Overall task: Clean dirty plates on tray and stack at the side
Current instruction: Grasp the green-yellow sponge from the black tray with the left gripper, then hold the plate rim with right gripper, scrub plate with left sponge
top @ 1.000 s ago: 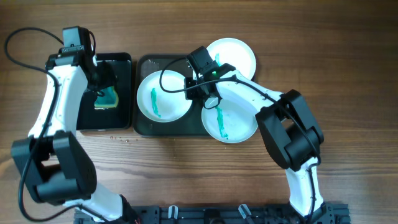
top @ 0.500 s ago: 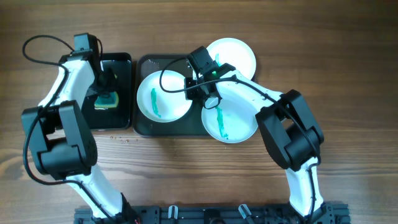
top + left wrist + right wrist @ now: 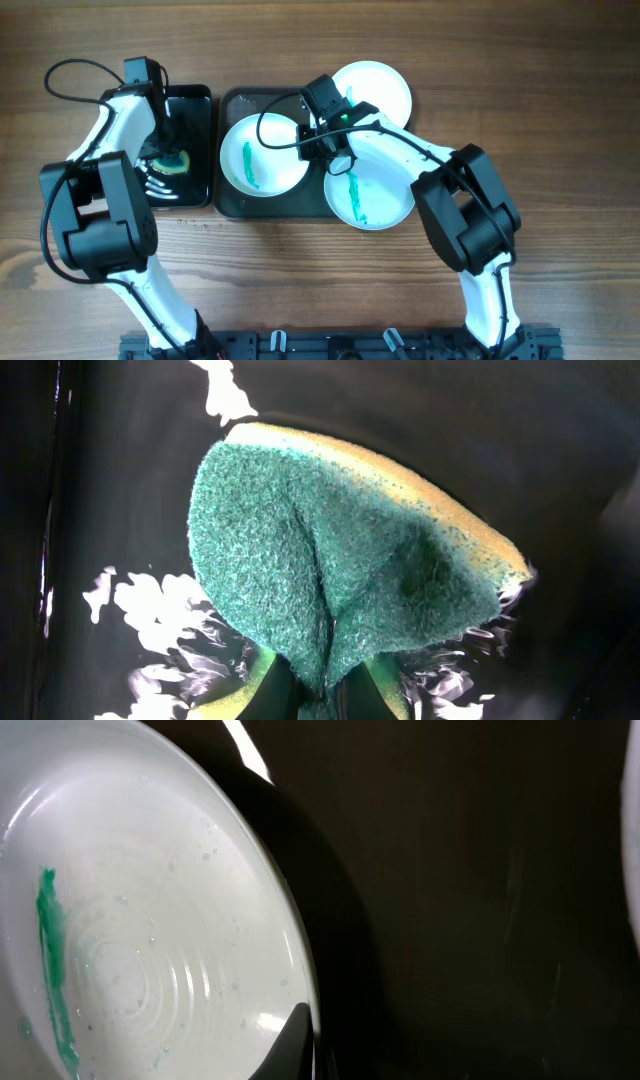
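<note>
Nearest the counter's front edge lies the pale blue plate (image 3: 385, 205). It hangs partly off the tray on the side toward the counter's right edge. A teal smear runs down its middle, so I judge it unwashed.

The tray (image 3: 232, 208) sits mid-counter, nearer the far edge than the front. On its left half a white plate (image 3: 275, 170) carries its own teal streak. The right claw (image 3: 325, 150) rests at that plate's right rim, probably to steady it for scrubbing. Only one fingertip (image 3: 290, 1040) shows in its wrist view, so I cannot tell whether it grips or merely touches.

Toward the counter's left edge, the black box (image 3: 198, 195) seems to hold water, going by the glints. The left claw (image 3: 320, 695) is down in it, pinched tight on a green-and-yellow sponge (image 3: 330, 560) that folds under the squeeze. I take this as wetting the sponge before wiping.

Farthest back, a second white plate (image 3: 385, 85) shows a teal smear and overlaps the tray's far rim.
</note>
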You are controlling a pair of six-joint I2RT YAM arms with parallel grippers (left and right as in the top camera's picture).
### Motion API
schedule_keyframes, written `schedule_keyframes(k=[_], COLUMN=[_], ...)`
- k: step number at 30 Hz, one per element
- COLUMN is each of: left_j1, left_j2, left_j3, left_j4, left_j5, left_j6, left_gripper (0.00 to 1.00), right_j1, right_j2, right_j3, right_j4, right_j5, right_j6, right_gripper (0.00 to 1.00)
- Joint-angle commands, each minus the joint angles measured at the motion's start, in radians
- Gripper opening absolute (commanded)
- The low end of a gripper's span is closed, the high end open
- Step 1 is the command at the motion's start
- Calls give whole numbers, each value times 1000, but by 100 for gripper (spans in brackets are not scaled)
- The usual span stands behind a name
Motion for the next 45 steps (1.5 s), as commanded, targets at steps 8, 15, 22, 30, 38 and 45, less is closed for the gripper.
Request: schedule_keyframes(k=[8,15,22,30,38,45], left_j1=[3,-9,-97,-245,-333,-357], left_j2=[-100,-231,-222,-221,-221,-217], left_j3=[69,105,90,4,-158,-316], left_j4=[-100,-233,-323,-218,-45,176], left_j5=[11,345,414,410,242,203], left_j6=[8,-26,-55,-195,-364,-421], left_gripper=[4,4,4,4,4,4], right_j1=[-5,-19,-65,-96,-96,-96], right_j2=[38,7,7,7,9,9], right_j3=[-7,-7,-9,-26,-27,-26], right_j4=[-29,-53,-125,-124,-121,-117], right_j5=[-31,-106,-134,-133,-118,-118], right_j6=[-25,-23,-21,-23,-25,-24], right_gripper=[4,4,4,4,4,4])
